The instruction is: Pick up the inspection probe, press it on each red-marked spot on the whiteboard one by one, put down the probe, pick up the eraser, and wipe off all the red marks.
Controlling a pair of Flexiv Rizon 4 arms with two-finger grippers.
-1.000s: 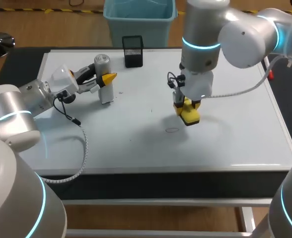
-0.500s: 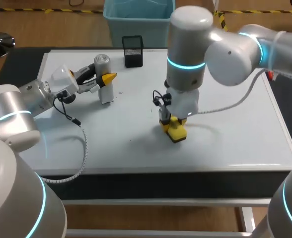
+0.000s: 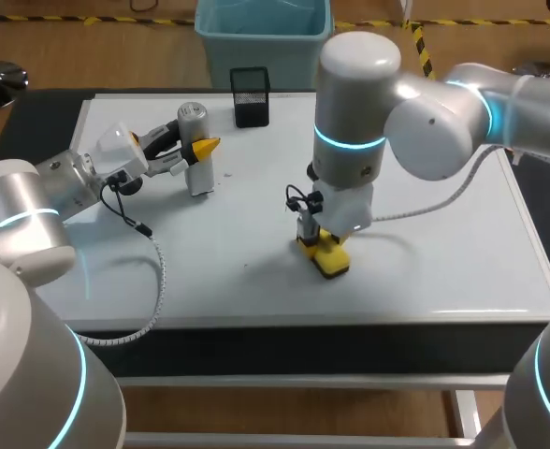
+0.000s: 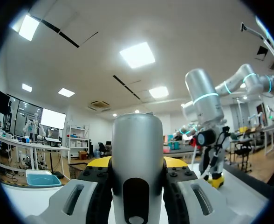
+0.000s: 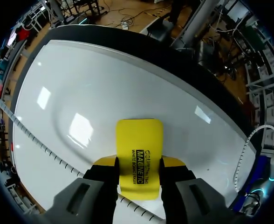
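Closest to the counter's (image 3: 32, 112) near edge, a little right of its middle, the yellow magnetic whiteboard eraser (image 3: 324, 254) sits low on the whiteboard (image 3: 443, 234), which covers most of the counter top. The right arm (image 3: 425, 103) comes in from the right side and hangs straight down over it. The right jaws are clamped on the eraser: in the right wrist view the yellow block (image 5: 139, 156) sits between the two yellow fingertips (image 5: 105, 162), one against each long side, and its far end juts out ahead of them over the white surface. From above, the eraser's lower face looks to be down on the board, though the contact itself is hard to make out.

Further back, toward the far left corner, the left arm (image 3: 32, 201) reaches in from the left side, lying low and nearly level. The left jaws are clamped on the inspection probe (image 3: 196, 150) - a white body with a silver-grey cap - which is held upright with its foot above the board. One yellow fingertip (image 3: 205, 147) shows beside the probe's middle. In the left wrist view the probe's grey cylinder (image 4: 137, 158) fills the gap between the fingers, yellow showing on both sides of it, and the right arm (image 4: 204, 100) with the eraser (image 4: 215, 181) stands well apart ahead of it.

Farthest back, at the whiteboard's far edge and left of its middle, stands a black mesh pen holder (image 3: 250, 95) - upright, apart from the probe.
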